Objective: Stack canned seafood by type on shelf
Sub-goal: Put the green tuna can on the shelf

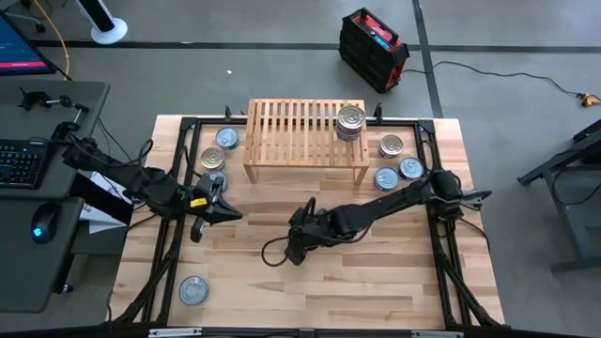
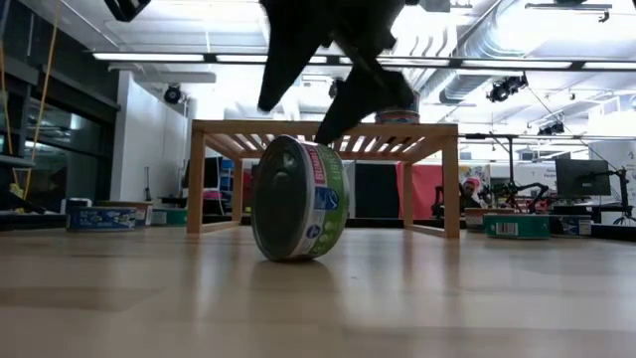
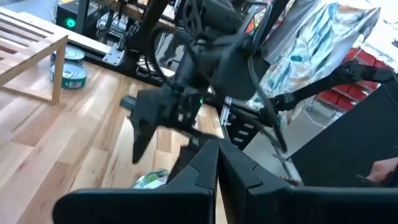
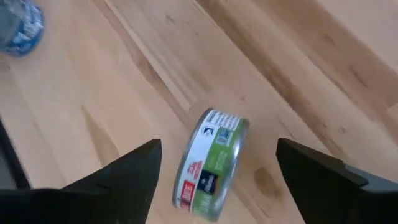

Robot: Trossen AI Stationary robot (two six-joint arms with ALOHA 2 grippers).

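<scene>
Now right claw [image 4: 214,168] spread wide, can [image 4: 210,163] on edge between fingers, untouched.

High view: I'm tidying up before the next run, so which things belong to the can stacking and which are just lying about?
Job: shelf; stacked cans; loose tins; green-label tin on edge.
Lying about: red-black case; keyboard.

A green-labelled tin [image 2: 299,199] stands on its edge on the tabletop, before the shelf [image 1: 305,131].
</scene>
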